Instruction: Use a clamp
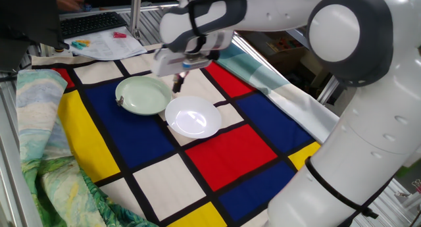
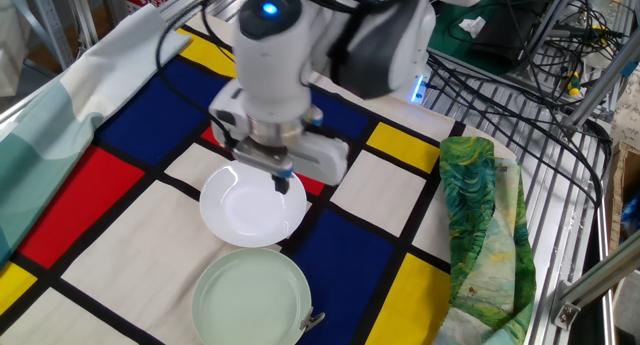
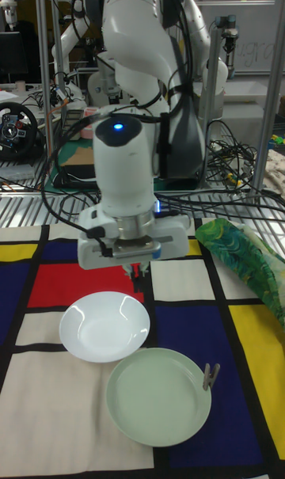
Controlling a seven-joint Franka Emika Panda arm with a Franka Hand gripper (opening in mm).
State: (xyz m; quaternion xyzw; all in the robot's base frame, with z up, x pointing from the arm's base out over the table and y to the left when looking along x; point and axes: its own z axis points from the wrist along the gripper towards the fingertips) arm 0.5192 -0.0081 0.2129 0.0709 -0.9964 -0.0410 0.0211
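The clamp (image 3: 210, 375) sits clipped onto the rim of the pale green plate (image 3: 158, 396), at that plate's right edge in the tall fixed view, its thin arms sticking up above the lip; in the other fixed view it shows as a small dark-and-silver thing at the plate's lower right edge (image 2: 312, 322), and in one fixed view as a dark speck at the left edge of the plate (image 1: 120, 100). Biting the rim like this, it looks already applied, so the task appears largely done. The gripper (image 3: 136, 275) hangs well apart from it, above the far edge of the white bowl (image 3: 104, 325), which lies just beside the green plate on the checked cloth (image 3: 237, 336) of red, blue, yellow and cream blocks. The fingers (image 1: 177, 81) point down and read as one narrow dark shape with nothing visible between them, so the jaws seem drawn close together and empty, though the gap is too small to be sure. Being lifted clear of both dishes, the arm is probably clearing the workspace; a crumpled green patterned cloth (image 3: 245, 261) lies at the table's right side
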